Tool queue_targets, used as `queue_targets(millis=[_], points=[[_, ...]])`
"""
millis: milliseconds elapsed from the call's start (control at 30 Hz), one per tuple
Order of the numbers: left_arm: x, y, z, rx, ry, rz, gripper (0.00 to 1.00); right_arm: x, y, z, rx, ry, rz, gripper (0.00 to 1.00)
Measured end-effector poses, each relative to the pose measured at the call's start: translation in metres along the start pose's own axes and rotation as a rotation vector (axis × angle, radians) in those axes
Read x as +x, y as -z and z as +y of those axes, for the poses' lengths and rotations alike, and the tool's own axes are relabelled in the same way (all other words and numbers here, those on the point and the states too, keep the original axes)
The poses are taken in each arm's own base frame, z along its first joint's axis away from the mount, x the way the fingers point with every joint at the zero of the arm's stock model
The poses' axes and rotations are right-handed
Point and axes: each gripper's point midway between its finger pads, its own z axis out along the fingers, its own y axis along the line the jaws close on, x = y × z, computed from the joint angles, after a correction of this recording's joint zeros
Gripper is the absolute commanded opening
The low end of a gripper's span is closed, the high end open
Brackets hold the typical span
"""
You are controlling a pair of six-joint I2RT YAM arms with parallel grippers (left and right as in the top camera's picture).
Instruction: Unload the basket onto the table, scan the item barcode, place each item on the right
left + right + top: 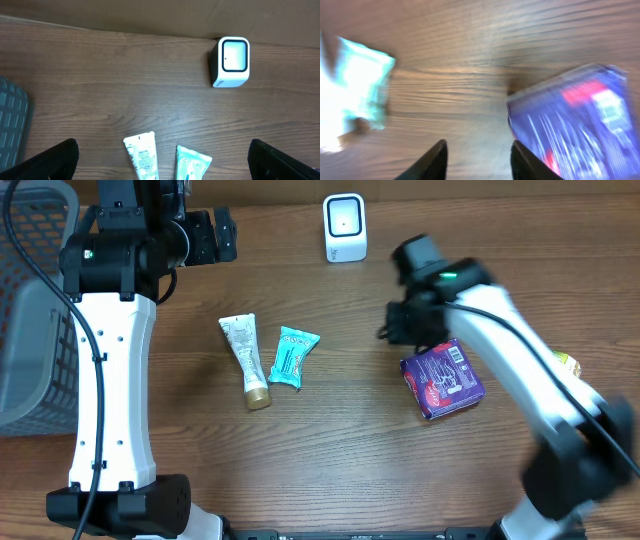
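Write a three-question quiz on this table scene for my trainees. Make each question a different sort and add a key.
1. True or false: in the overhead view, the tube lies left of the teal packet.
2. In the overhead view, where is the right gripper relative to the purple box? A. by its upper left corner; B. by its lower right corner; C. over its middle.
3. Fill in: the left gripper, holding nothing, is ___.
Key: 1 true; 2 A; 3 open.
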Motion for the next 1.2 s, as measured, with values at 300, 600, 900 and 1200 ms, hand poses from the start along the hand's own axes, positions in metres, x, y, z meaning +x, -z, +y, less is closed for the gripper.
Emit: queue_targets(millis=[300,600,900,1200], points=[[0.0,0.0,0.0,0.0,0.0,0.0,1.0,0.056,0.109,-0.054,0.052,-0.375,-0.176,0.33],[0.0,0.0,0.0,0.0,0.0,-0.001,1.0,0.112,0.013,-0.113,0.229,-0.578,-0.008,0.06],[0.0,0.0,0.0,0.0,0.0,0.0,1.0,0.119,-0.031,-0.163,0.223,-0.742,-0.012,0.05],[0.0,0.0,0.0,0.0,0.0,0.0,1.0,0.103,-0.074,-0.161,0.129,-0.722,-0.023,0.08]])
